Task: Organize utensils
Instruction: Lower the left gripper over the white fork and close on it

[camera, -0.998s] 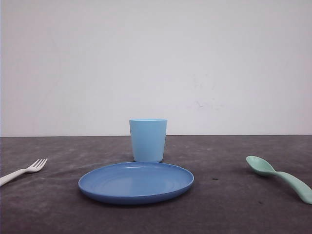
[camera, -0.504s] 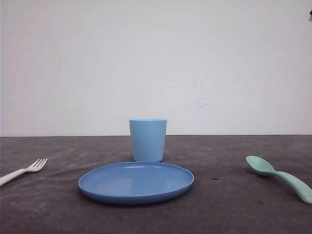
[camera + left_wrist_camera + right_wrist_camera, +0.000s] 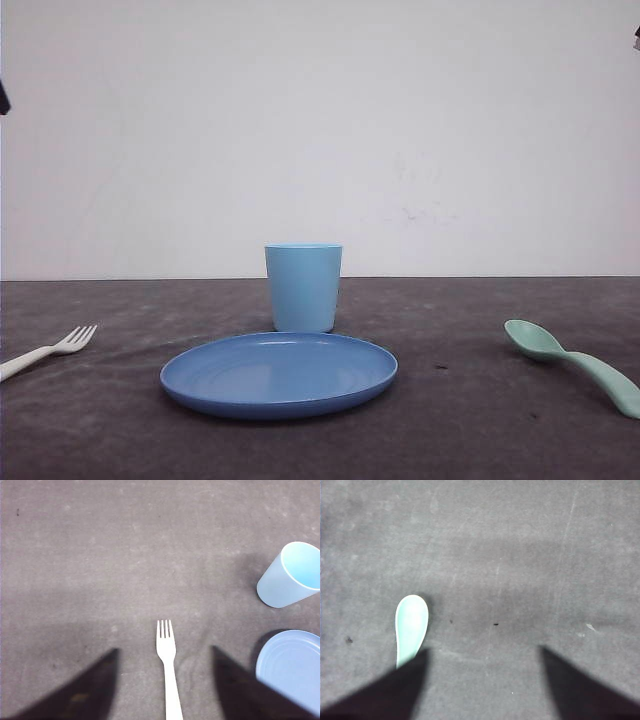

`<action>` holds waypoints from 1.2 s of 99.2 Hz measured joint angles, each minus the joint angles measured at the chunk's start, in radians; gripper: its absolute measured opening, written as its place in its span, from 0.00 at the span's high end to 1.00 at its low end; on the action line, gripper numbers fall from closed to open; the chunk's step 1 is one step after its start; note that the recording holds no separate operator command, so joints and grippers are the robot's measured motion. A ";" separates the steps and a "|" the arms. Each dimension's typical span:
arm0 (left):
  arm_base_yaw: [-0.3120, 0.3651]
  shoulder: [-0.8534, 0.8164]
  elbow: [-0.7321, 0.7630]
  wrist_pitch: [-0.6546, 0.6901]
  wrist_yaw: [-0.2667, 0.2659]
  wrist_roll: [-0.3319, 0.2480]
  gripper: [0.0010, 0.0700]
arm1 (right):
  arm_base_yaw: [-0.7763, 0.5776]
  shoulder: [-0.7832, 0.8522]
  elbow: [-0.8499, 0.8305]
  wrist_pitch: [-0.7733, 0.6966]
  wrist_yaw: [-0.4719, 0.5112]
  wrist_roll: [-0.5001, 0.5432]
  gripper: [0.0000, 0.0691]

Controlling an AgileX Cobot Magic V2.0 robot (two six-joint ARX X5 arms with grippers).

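Plate lay nearest on the dark grey table, round and blue. Left of the plate lay the white fork; well right of it, the mint-green spoon. Behind the plate, just beside its far rim, stood the light blue cup. Above the fork, the left gripper hung spread wide; the right gripper, likewise parted, hung beside the spoon's bowl.

Light blue cup upright behind blue plate.
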 joint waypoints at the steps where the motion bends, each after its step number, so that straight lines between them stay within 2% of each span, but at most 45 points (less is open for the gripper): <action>1: 0.000 0.000 0.000 0.000 0.000 0.000 0.42 | 0.000 0.000 0.000 0.000 0.000 0.000 0.25; 11: -0.004 0.016 0.000 0.000 0.000 0.000 0.39 | 0.000 0.000 0.000 0.000 0.000 0.000 0.07; 18: -0.015 0.041 0.000 0.000 0.000 -0.001 0.38 | 0.000 0.000 0.000 0.000 0.000 0.000 0.02; 69: -0.114 0.378 0.000 0.001 -0.002 -0.039 0.38 | 0.000 0.000 0.000 0.000 0.000 -0.001 0.02; 110: -0.172 0.567 0.000 0.088 -0.081 -0.065 0.38 | 0.000 0.000 0.000 -0.001 0.000 -0.001 0.02; 119: -0.189 0.583 0.000 0.101 -0.117 -0.071 0.39 | 0.000 0.000 0.000 -0.003 0.000 -0.001 0.02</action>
